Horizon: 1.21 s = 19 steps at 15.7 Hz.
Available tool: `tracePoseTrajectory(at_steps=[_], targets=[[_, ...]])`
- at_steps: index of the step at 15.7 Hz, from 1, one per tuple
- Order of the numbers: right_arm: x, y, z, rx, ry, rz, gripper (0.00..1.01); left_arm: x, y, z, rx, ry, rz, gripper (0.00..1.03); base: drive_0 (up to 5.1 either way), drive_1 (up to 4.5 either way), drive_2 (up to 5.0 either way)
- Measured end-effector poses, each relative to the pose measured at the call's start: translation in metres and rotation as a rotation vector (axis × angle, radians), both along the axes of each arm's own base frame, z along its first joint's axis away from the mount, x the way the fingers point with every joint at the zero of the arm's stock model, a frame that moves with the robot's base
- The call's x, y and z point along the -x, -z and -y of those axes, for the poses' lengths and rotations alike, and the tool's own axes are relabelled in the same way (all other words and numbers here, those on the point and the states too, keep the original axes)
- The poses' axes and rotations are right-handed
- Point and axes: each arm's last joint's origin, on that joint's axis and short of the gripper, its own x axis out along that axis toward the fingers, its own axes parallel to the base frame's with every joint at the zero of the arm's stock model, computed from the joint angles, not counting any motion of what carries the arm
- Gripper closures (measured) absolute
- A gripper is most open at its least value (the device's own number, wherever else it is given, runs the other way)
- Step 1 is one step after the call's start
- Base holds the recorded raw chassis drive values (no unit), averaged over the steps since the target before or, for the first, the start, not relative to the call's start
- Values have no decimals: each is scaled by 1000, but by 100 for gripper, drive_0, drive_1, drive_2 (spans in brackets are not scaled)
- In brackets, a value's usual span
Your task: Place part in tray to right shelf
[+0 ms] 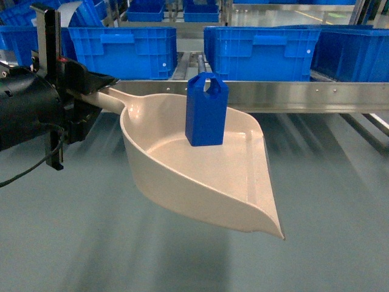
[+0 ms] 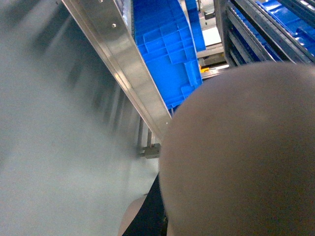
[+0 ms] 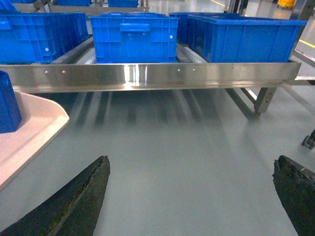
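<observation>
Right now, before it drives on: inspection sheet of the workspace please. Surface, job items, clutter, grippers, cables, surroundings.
Surface: grey floor, bare where seen.
Part: blue part stands upright inside the tray, near its back wall.
Tray: beige tray held in the air by its handle, short of the shelf rail.
Right shelf: steel shelf ahead, blue crates on it.
Clutter: nothing seen.
Left gripper: left gripper shut on the tray handle.
Right gripper: right gripper open, empty, over the floor.
Cables: black cable hangs off the left arm.
Surroundings: more racks with blue crates behind.
</observation>
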Motion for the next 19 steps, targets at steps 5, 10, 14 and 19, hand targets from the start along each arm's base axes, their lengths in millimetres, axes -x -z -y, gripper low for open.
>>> tracePoseTrajectory(at_steps=[5,10,14,19], targets=[[0,0,0,0,0,1,3,0,0,0,1,1,2,89,3,406,-400],[0,0,0,0,0,0,3,0,0,0,0,0,-1,89,8,411,-395],[0,0,0,-1,0,3,3,0,0,0,0,1,0,89,6,409,-397],[0,0,0,0,0,-1,3,0,0,0,0,1,2,89,10,413,-393]])
